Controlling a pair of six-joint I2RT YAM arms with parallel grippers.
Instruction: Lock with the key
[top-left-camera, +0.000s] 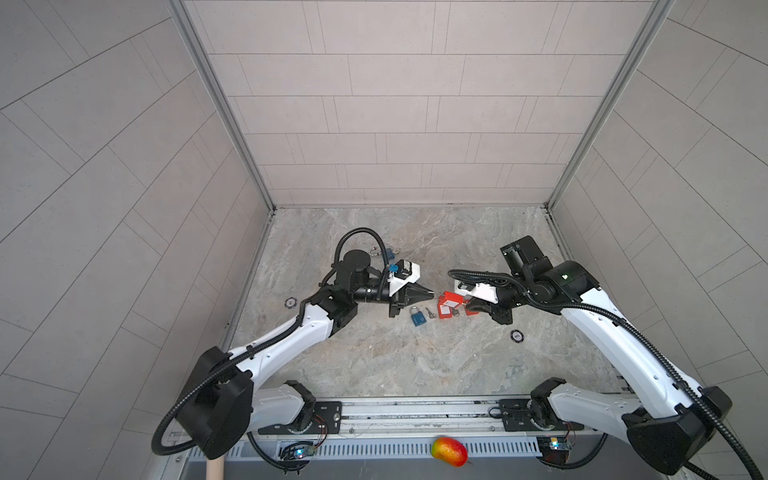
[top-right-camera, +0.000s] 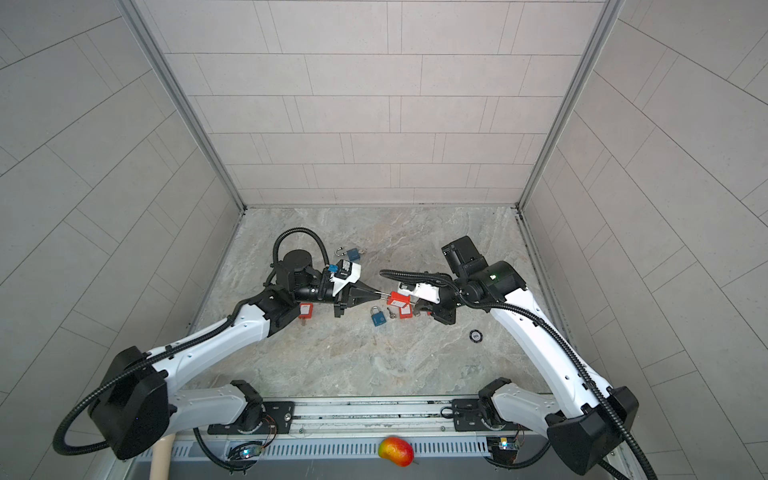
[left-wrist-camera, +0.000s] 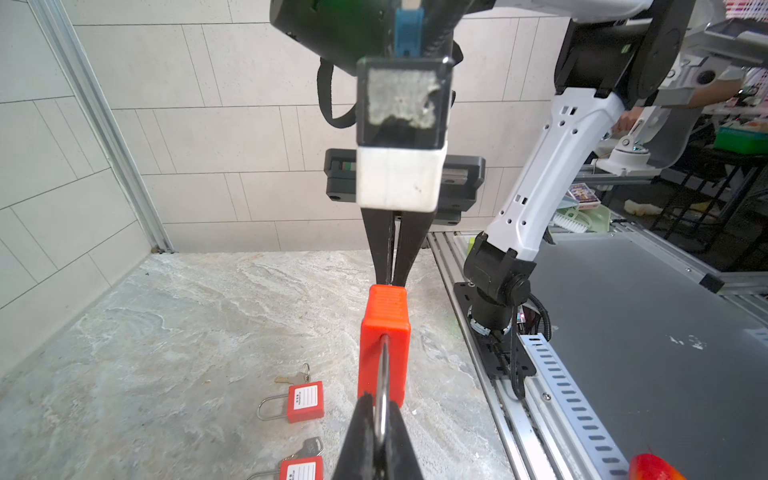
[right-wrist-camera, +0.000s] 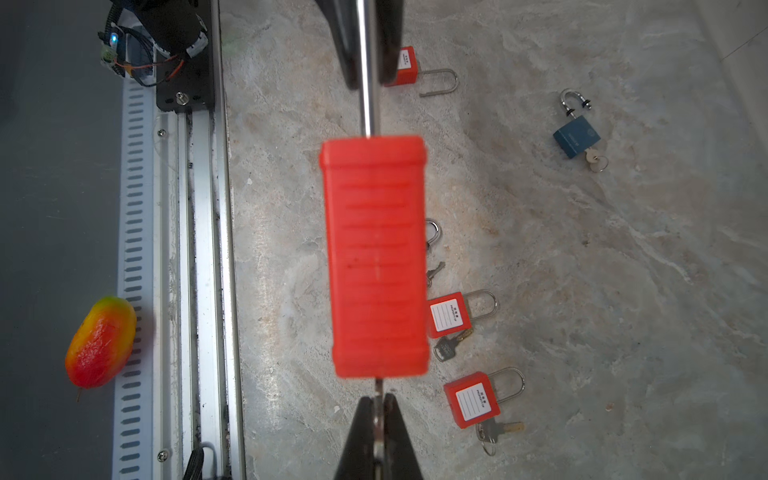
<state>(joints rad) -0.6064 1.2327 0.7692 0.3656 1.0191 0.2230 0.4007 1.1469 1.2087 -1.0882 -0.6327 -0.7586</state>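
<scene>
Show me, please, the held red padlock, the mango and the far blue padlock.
held red padlock (right-wrist-camera: 376, 257): right wrist view, body centre.
mango (right-wrist-camera: 101, 343): right wrist view, its middle.
far blue padlock (right-wrist-camera: 577, 141): right wrist view, body.

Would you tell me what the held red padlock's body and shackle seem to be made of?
The body looks like moulded plastic: matte red, ribbed sides. The shackle seems polished steel: bright silver with a sharp highlight along it.
</scene>
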